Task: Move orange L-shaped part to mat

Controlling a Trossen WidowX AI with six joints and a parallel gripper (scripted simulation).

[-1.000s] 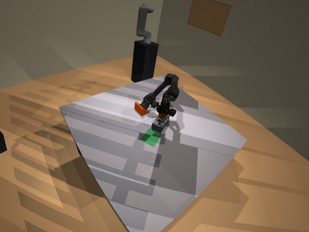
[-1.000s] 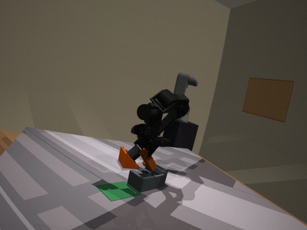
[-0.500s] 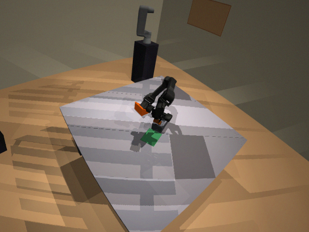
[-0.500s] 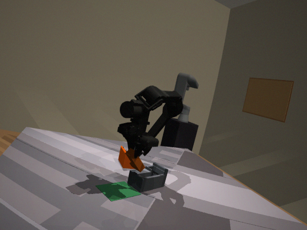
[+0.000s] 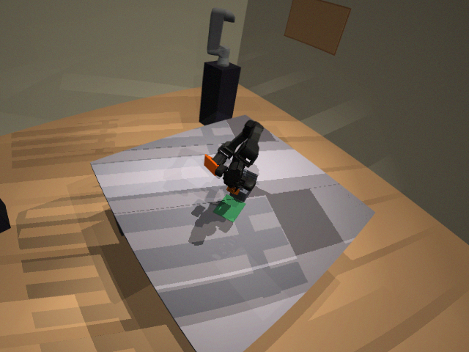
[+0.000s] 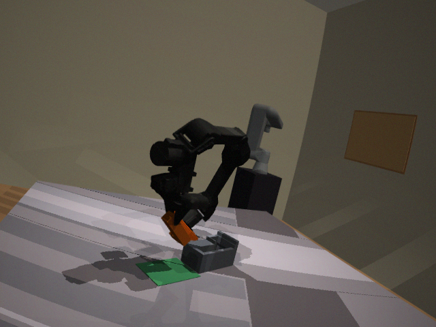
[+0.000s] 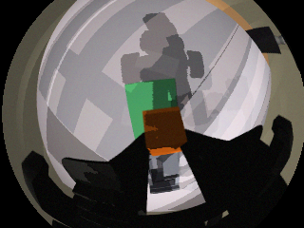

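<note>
My gripper (image 5: 231, 185) (image 6: 178, 222) (image 7: 162, 135) is shut on the orange L-shaped part (image 5: 234, 191) (image 6: 180, 233) (image 7: 162, 124). It holds the part tilted above the table, near the mat-side end of the grey tray. The grey tray (image 5: 242, 194) (image 6: 219, 258) (image 7: 172, 163) stands upright, and its pocket shows empty in the exterior view. The green mat (image 5: 235, 213) (image 6: 167, 276) (image 7: 139, 102) lies flat beside the tray, partly in the arm's shadow. The fingers hide some of the part, and its far end is hard to make out.
A second orange object (image 5: 210, 164), wedge-like, stands beside the arm on the table (image 5: 212, 287) (image 6: 281, 267). In the exterior view it is mostly hidden behind the held part. A grey arm on a dark pedestal (image 5: 219, 91) (image 6: 255, 190) stands behind the table.
</note>
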